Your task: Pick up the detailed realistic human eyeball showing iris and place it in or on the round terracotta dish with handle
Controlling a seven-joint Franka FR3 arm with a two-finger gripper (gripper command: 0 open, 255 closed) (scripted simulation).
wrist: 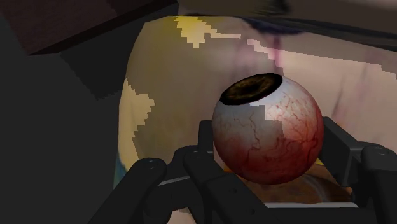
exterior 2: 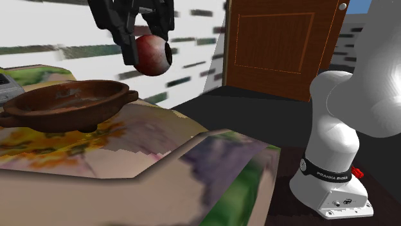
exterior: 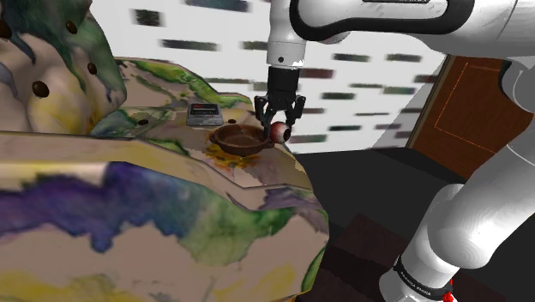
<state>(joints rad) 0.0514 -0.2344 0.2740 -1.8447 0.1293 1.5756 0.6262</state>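
One eyeball (exterior 2: pixel 152 55), red-veined, is held in the air | it is clasped between the black fingers of the gripper (exterior: pixel 279 125) | the brown round dish (exterior 2: pixel 77 117) is seen lower, toward the second exterior view's left | the dish is borne by a watercolour-patterned surface (exterior 2: pixel 212 160) | a brown door (exterior 2: pixel 276 45) is seen behind.

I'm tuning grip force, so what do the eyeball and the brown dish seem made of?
The eyeball looks smooth and faintly glossy, perhaps painted plastic or rubber, going by its soft sheen and red veins; not certain. The dish looks matte reddish-brown, probably fired clay, given its dull, mottled surface.
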